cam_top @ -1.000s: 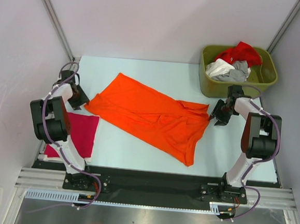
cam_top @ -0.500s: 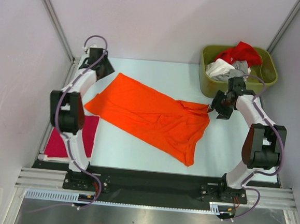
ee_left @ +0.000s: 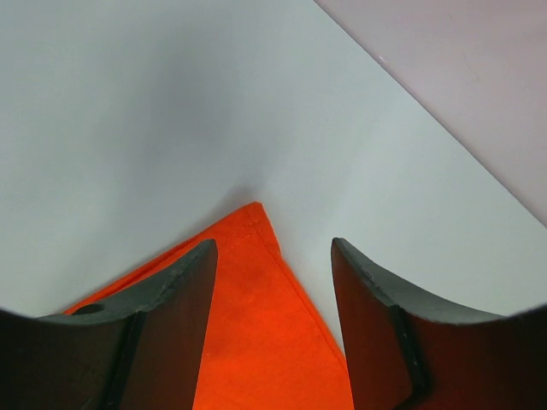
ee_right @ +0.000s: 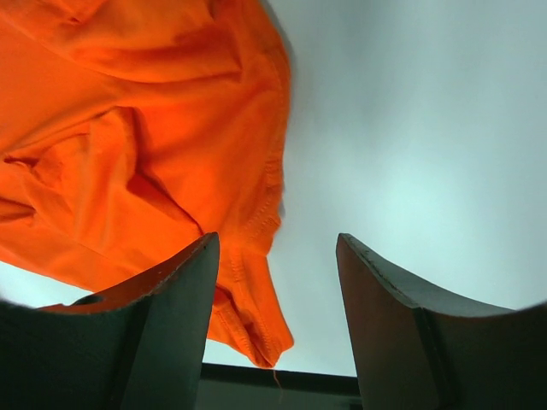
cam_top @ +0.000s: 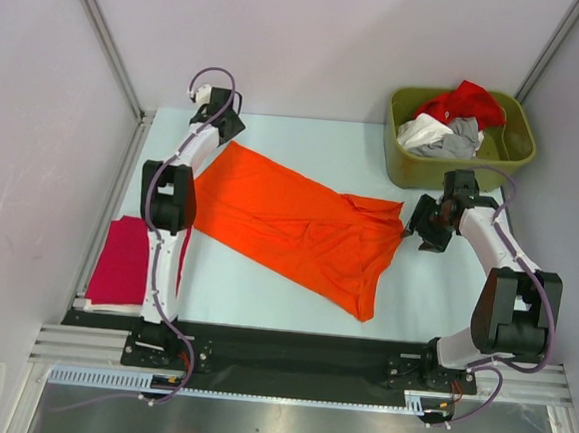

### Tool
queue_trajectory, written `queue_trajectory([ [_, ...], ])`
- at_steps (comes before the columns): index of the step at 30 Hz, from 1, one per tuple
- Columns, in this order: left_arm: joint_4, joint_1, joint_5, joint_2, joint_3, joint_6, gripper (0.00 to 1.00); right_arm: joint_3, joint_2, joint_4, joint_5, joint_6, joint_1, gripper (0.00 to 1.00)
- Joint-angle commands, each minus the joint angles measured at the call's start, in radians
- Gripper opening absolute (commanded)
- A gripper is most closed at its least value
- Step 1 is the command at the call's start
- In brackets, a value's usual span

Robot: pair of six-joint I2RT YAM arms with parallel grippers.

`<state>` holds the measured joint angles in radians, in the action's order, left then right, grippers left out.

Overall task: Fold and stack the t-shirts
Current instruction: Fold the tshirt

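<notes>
Top external view: at the far left a magenta-red tee [cam_top: 125, 264] lies flat in a neat folded rectangle near the front edge of the pale desk [cam_top: 253, 299]. Behind it the left pincer [cam_top: 228, 136] reaches to the far corner of the orange tee [cam_top: 289, 222]. In the left wrist view its jaws are spread, with that pointed, hemmed corner [ee_left: 256, 342] lying on the desk between them, not pinched.

The orange tee sprawls diagonally across the middle of the desk, smooth on its left half and rumpled into folds towards the right. The right pincer [cam_top: 416, 227] sits at that rumpled right edge. In the right wrist view its jaws are also spread over the stitched hem [ee_right: 128, 128], gripping nothing.

At the far right corner an olive-green bin [cam_top: 404, 165] holds a crumpled red tee [cam_top: 469, 100], white tee [cam_top: 421, 135] and grey tee [cam_top: 461, 140].
</notes>
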<state>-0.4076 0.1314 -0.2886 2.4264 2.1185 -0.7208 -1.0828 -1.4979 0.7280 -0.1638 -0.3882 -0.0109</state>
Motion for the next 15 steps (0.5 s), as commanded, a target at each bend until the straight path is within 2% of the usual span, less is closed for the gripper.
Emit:
queue_trajectory([
  [1,-0.072,0.01,-0.055,0.039,0.074,-0.077,0.61,0.043,0.041,-0.035,-0.023,-0.005,-0.015,0.63],
  [6,-0.102,0.016,-0.046,0.079,0.08,-0.134,0.62,0.08,0.051,-0.068,-0.045,-0.008,-0.026,0.63],
  [12,-0.23,0.034,-0.061,0.155,0.19,-0.212,0.62,0.13,0.068,-0.098,-0.072,-0.014,-0.05,0.63],
  [15,-0.25,0.034,-0.038,0.174,0.198,-0.256,0.62,0.15,0.085,-0.104,-0.083,-0.012,-0.07,0.63],
])
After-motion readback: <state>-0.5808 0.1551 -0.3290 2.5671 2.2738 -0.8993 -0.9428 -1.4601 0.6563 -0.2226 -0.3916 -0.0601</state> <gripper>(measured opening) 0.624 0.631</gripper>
